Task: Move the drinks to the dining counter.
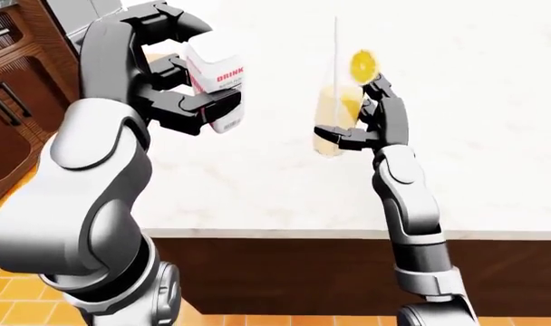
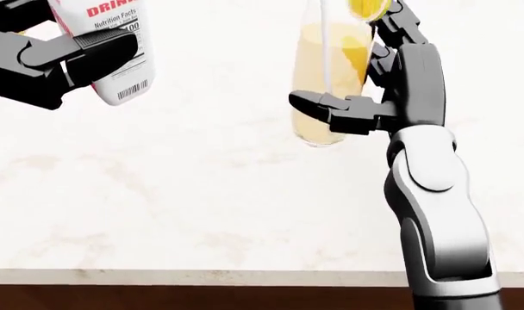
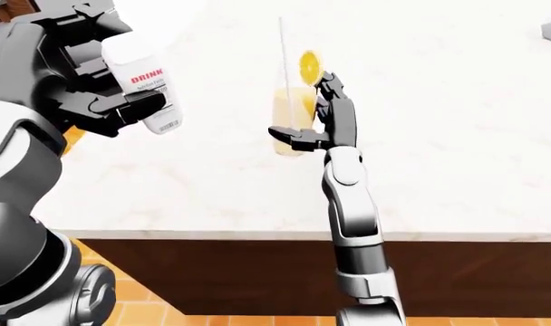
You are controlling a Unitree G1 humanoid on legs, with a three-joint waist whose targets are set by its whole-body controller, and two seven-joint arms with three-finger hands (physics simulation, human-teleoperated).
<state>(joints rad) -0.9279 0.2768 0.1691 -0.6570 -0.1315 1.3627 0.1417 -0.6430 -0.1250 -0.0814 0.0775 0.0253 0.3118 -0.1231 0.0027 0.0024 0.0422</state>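
Left hand [image 2: 59, 55], right hand [image 2: 366, 97] clenched, raised
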